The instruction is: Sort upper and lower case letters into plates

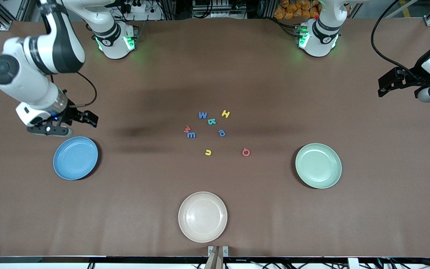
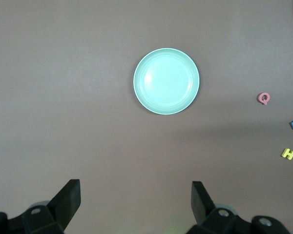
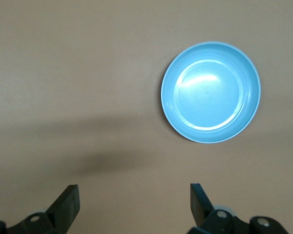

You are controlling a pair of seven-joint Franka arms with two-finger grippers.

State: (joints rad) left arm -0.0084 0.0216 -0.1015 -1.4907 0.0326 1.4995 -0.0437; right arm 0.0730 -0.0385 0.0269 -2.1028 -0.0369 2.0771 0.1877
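Eight small flat toy letters lie loose mid-tabletop (image 1: 237, 67), none on a plate: blue W (image 1: 202, 115), yellow H (image 1: 226, 114), teal letter (image 1: 211, 121), red letter (image 1: 187, 129) touching a blue E-like letter (image 1: 191, 135), another blue letter (image 1: 221, 133), yellow u (image 1: 208, 152), red Q (image 1: 246, 152). Round plain blue plate (image 1: 75, 158) sits toward the right arm's end; round pale green plate (image 1: 318, 165) toward the left arm's end. Round cream-beige plate (image 1: 202, 216) lies nearest the front camera. Right gripper (image 3: 132, 200) hangs near the blue plate, fingers spread, holding nothing. Left gripper (image 2: 136, 197) hangs above the left arm's end of the tabletop, fingers spread, holding nothing.
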